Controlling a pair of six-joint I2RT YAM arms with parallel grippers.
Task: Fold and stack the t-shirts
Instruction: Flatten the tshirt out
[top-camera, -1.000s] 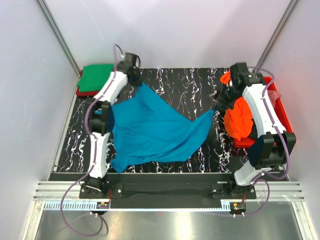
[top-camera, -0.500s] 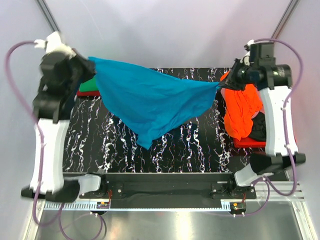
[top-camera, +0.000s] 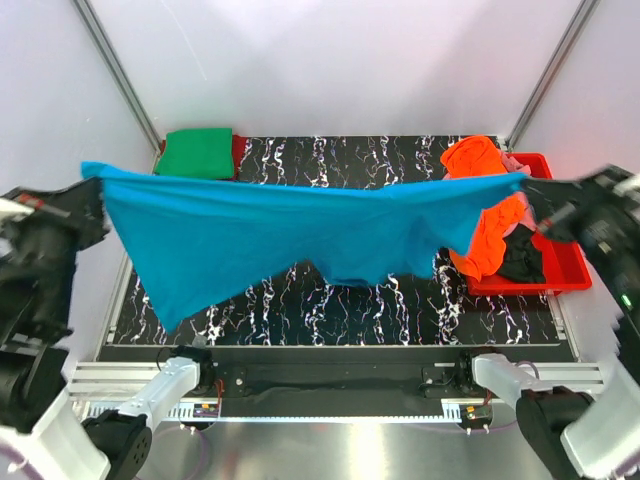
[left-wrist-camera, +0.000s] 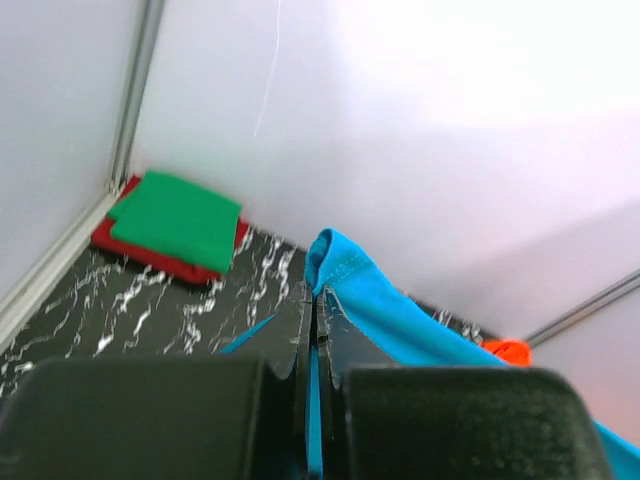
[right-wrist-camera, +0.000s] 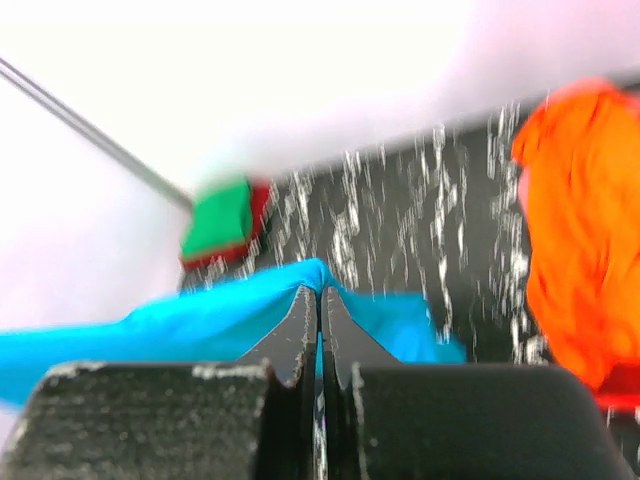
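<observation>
**Work surface.** The table (top-camera: 400, 160) has a black top with white marble-like veining. A metal rail (top-camera: 320, 385) runs along its near edge, where both arm bases are bolted.

**Enclosure.** Plain pale walls (top-camera: 330, 60) surround the table on three sides. A slanted metal frame post (top-camera: 115, 70) stands at each far corner.

**Stored items.**
- A folded green t-shirt (top-camera: 195, 153) lies on a folded red t-shirt (top-camera: 237, 150) in the far left corner of the table.
- A red bin (top-camera: 560, 270) stands at the right edge of the table.
- A crumpled orange t-shirt (top-camera: 485, 200) spills over the bin's left wall.
- A black t-shirt (top-camera: 520, 262) lies in the bin beside the orange one.

**Handled item.** The teal t-shirt (top-camera: 300, 235) is held in the air above the table, stretched wide from left to right. Its upper edge is nearly taut and its lower edge hangs in uneven folds, lowest at the left.

**End effector state.**
- The left end effector (left-wrist-camera: 312, 300) is raised at the left side, with its fingers pressed together on one corner of the teal cloth.
- The right end effector (right-wrist-camera: 320, 300) is raised at the right side, near the bin, with its fingers likewise clamped on the opposite corner.
</observation>
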